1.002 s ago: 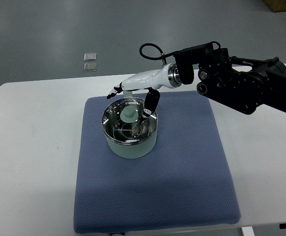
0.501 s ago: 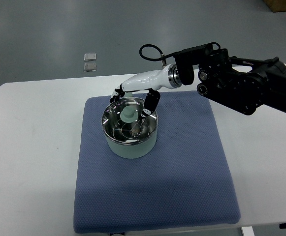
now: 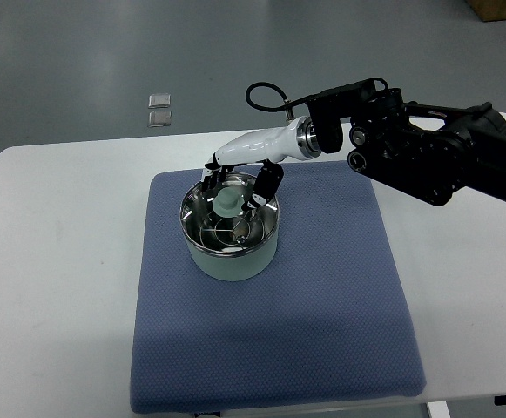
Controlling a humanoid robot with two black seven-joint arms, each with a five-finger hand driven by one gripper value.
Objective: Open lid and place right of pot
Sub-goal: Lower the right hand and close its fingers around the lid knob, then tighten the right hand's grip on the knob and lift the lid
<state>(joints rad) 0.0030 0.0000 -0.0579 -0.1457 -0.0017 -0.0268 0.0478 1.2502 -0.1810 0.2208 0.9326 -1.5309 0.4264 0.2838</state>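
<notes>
- Top view, the risk: my robot hand (image 3: 235, 185) comes in from the right and sits over the pot (image 3: 230, 239), which stands on the blue mat (image 3: 322, 296) on the white bench (image 3: 61, 261). The lid (image 3: 229, 218) is glass and shiny, with only a small pale knob (image 3: 228, 202) to catch; if my fingers close off-centre, I judge the knob could slip out, or the lid could tip and drop back onto the rim.
- Top view, a second risk: the pot is light-looking (a guess from its size), so a sideways pull on the knob could drag it across the mat instead of freeing the lid.
- Top view, the hand: my fingers are partly open, curved down on either side of the knob, dark fingertips (image 3: 261, 193) close beside it. I cannot tell whether they touch it yet; nothing is lifted, and the lid lies on the pot.
- Top view, the target: the mat to the right of the pot is bare.
</notes>
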